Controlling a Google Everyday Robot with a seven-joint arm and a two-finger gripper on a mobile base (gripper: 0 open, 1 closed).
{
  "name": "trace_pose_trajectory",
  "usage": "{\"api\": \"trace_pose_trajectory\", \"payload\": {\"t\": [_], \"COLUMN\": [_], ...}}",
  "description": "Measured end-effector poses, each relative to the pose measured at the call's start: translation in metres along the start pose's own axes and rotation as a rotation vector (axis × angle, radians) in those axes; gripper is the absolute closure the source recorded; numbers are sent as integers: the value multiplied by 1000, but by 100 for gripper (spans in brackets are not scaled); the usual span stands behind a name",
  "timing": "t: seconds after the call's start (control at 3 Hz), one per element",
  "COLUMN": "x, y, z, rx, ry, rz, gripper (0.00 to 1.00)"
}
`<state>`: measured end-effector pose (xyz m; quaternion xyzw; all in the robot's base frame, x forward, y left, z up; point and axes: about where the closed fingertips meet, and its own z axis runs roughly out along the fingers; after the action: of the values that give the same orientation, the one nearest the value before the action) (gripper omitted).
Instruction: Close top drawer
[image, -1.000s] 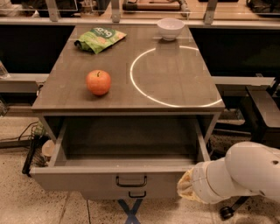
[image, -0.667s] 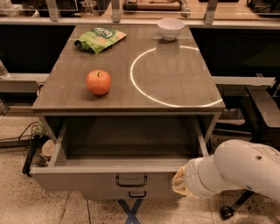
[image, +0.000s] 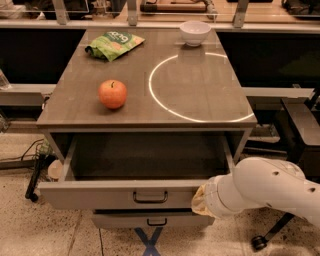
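The top drawer (image: 100, 195) is the wide grey box under the table top, pulled out towards me and empty inside, with a dark bail handle (image: 150, 197) in the middle of its flat front. My gripper (image: 201, 200) is at the right end of the drawer front, against it, at the tip of my white arm (image: 265, 187), which comes in from the right. The gripper's beige fingers show to the left of the arm's wrist.
A narrower grey drawer (image: 150, 220) with a similar handle sits just below. On the table top (image: 200, 100) are a red apple (image: 112, 93), a green chip bag (image: 115, 44) and a white bowl (image: 195, 32). Cables lie on the floor at left (image: 35, 170). A chair base (image: 265, 239) stands at right.
My arm has moved left along the drawer front. The top drawer has slid a little way in towards the table.
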<state>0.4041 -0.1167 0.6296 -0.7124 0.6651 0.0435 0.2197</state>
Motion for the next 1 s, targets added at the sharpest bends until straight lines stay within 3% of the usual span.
{"api": "trace_pose_trajectory", "payload": {"t": [0.33, 0.67, 1.0], "x": [-2, -12, -17], "y": [-21, -63, -89], "z": [-3, -15, -20], "rx": [33, 97, 126], "ry": [-7, -9, -6], "rz": [-3, -28, -43], "gripper": [100, 100, 100]}}
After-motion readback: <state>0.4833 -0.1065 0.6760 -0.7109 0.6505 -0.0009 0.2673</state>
